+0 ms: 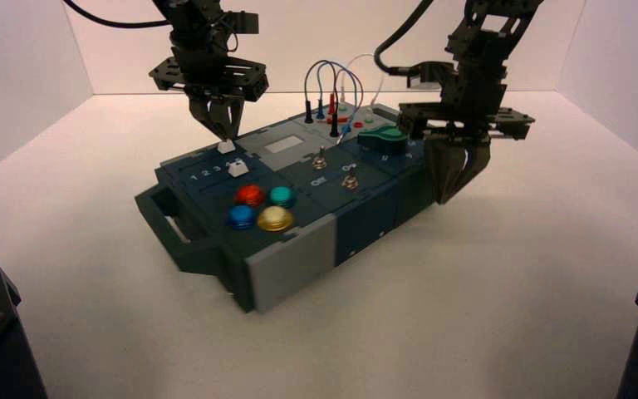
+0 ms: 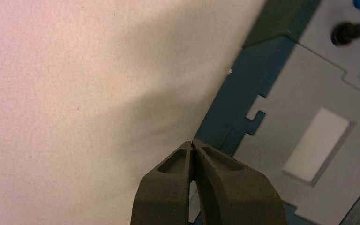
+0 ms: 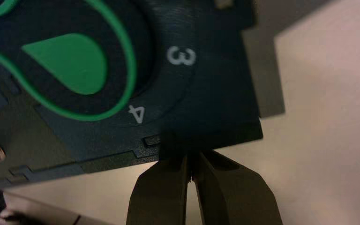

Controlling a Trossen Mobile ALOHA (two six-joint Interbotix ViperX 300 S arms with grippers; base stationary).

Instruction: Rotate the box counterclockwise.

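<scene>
A: The box (image 1: 287, 212) sits mid-table, turned at an angle, its grey near corner pointing at the table's front edge and its handle (image 1: 164, 218) toward the left edge.

B: And the left gripper (image 1: 224, 125)?

A: Fingers pressed together, nothing between them. It is down beside the box's far left edge, just behind the 2 white slider caps (image 1: 231, 158). From the left wrist, the tips (image 2: 193, 149) sit right at the border between the teal rim and the white table (image 2: 75, 93).

B: The right one?

A: The right gripper (image 1: 449, 187) is down beside the box's right-hand end, near the green dial (image 1: 382, 137). Fingers pinched together as well, empty. The right wrist view has the tips (image 3: 190, 161) up against the box's dark edge, just beside the dial (image 3: 70, 61), with the numerals 3 and 4 readable around it.

B: Touching?

A: It looks like contact with the edge, but I can't be certain.

B: What else is on the panel?

A: 4 round buttons (image 1: 262, 208) at the near end: red, teal, blue, yellow. 2 toggle switches (image 1: 335, 166) in the middle. Looped wires (image 1: 332, 83) plugged in at the far end, next to a grey plate with a white rectangle (image 2: 316, 143).
</scene>
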